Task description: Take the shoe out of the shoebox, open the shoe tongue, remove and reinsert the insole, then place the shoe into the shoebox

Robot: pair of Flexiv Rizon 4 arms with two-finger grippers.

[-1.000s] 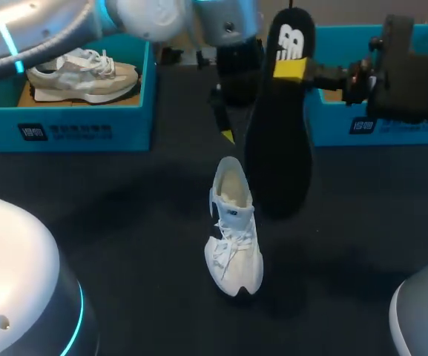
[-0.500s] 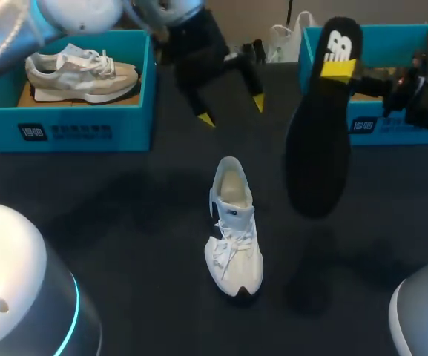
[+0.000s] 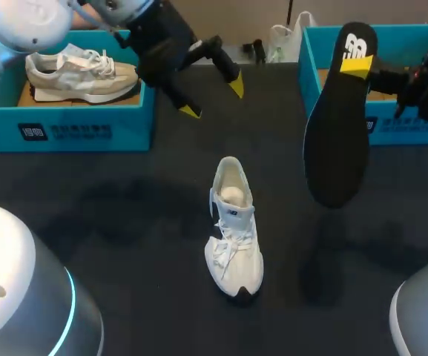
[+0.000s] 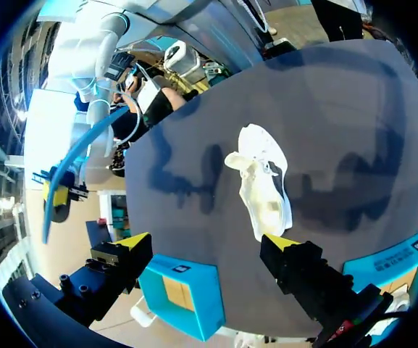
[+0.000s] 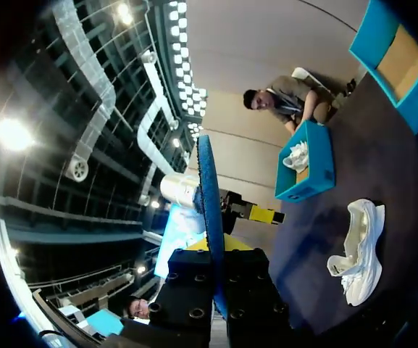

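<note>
A white shoe point(image 3: 234, 226) stands on the dark table at the middle, toe toward me, with its opening bare. It also shows ahead of my left gripper point(image 4: 205, 243) as the white shoe point(image 4: 264, 181). My left gripper point(image 3: 212, 99) hangs open and empty above the table behind the shoe. My right gripper point(image 3: 356, 65) is shut on the heel end of a black insole point(image 3: 340, 119), which hangs in the air to the right of the shoe. Seen edge-on, the insole point(image 5: 210, 210) sits between my right gripper's point(image 5: 214, 250) fingers.
A blue shoebox point(image 3: 65, 126) at the back left holds a beige shoe point(image 3: 80, 72). A second blue shoebox point(image 3: 325, 44) stands at the back right, behind the insole. Dark table surface lies around the white shoe.
My right arm has carried the insole to the right, away from above the shoe. My left arm has swung back and to the left, its gripper still open.
</note>
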